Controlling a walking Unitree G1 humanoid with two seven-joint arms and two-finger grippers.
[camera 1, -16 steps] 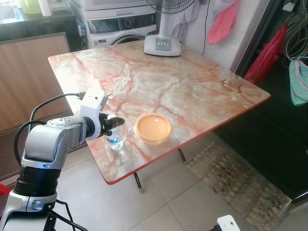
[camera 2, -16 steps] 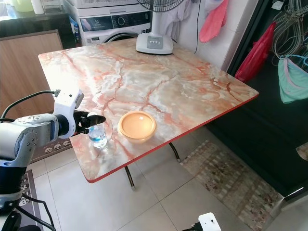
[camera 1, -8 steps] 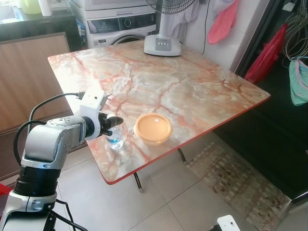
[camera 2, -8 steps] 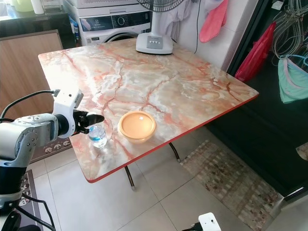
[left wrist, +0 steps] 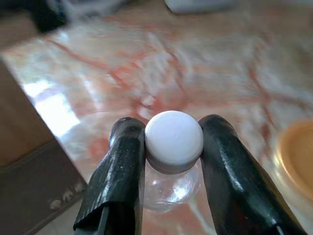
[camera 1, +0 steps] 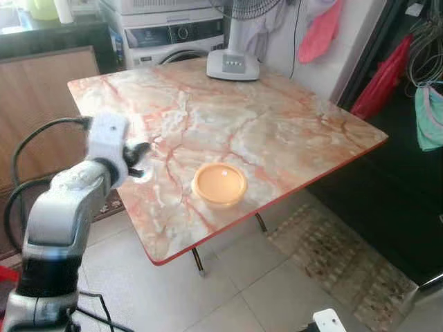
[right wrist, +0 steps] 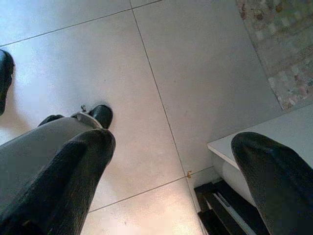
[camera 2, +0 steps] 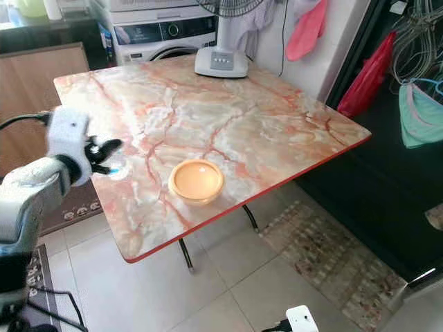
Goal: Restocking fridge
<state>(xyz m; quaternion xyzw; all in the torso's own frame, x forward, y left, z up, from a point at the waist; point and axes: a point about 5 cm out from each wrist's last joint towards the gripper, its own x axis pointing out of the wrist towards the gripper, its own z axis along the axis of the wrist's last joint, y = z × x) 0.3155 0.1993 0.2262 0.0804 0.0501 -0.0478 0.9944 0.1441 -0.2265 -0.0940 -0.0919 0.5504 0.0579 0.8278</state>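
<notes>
Since 0.5 s ago: left end effector [left wrist: 172,161] has lifted the bottle [left wrist: 172,169] off its spot near the table's [camera 1: 277,131] front-left edge and swung it up-left, blurred with motion. 2 fingers [left wrist: 120,171] pinch just under the white cap [left wrist: 173,142]. Pickup looks done; carrying to the fridge remains. Bottle's long axis runs along the camera's line, cap toward it. Orange bowl [camera 1: 220,184] untouched. Right end effector [right wrist: 171,161] hangs spread wide above the floor.

Table [camera 1: 277,131]: pink-veined marble top w/ red edge, in front of me, on tiled floor [camera 1: 228,297].
Bowl [camera 1: 220,184]: orange, near front edge.
Fan base [camera 1: 233,64]: white, far edge.
Rug [camera 1: 332,256]: on floor, beside table.
</notes>
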